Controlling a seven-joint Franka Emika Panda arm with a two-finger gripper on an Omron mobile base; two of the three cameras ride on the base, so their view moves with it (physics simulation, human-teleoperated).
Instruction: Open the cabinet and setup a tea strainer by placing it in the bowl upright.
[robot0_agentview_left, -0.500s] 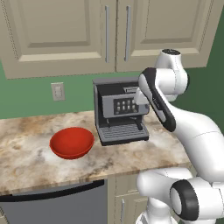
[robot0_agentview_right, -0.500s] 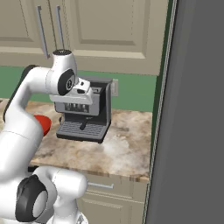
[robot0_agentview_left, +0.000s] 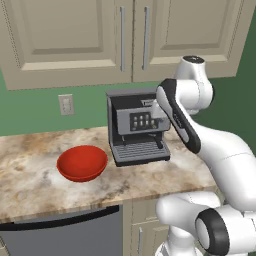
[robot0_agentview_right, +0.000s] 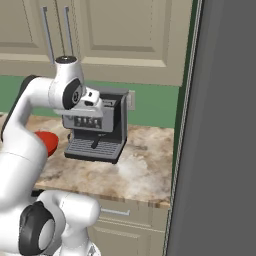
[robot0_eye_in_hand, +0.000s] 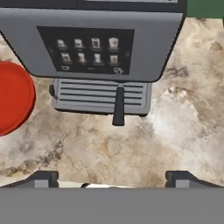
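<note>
- Gripper (robot0_eye_in_hand: 112, 177): dark two-finger, jaws wide apart, holding nothing.
- Glossy red round bowl (robot0_agentview_left: 82, 162): upright on marble counter (robot0_agentview_left: 30, 175), nothing inside.
- Beige wall cabinet (robot0_agentview_left: 90, 40): doors shut, silver handles vertical.

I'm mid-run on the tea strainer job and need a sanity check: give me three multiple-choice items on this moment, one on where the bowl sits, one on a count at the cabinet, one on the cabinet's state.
1. Where is the bowl?
A. On the counter, left of the coffee machine as the left base view shows it
B. On top of the coffee machine
C. Inside the cabinet

2. How many long silver bar handles show on the cabinet?
A. One
B. Two
C. Four

3. What state are the cabinet doors in?
A. Both swung open
B. One open, one shut
C. Both shut

Answers: 1 A, the red bowl rests on the marble counter beside the coffee machine. 2 B, two vertical bars flank the seam between the doors. 3 C, both door faces lie flush, so the cabinet is not yet opened.
</note>
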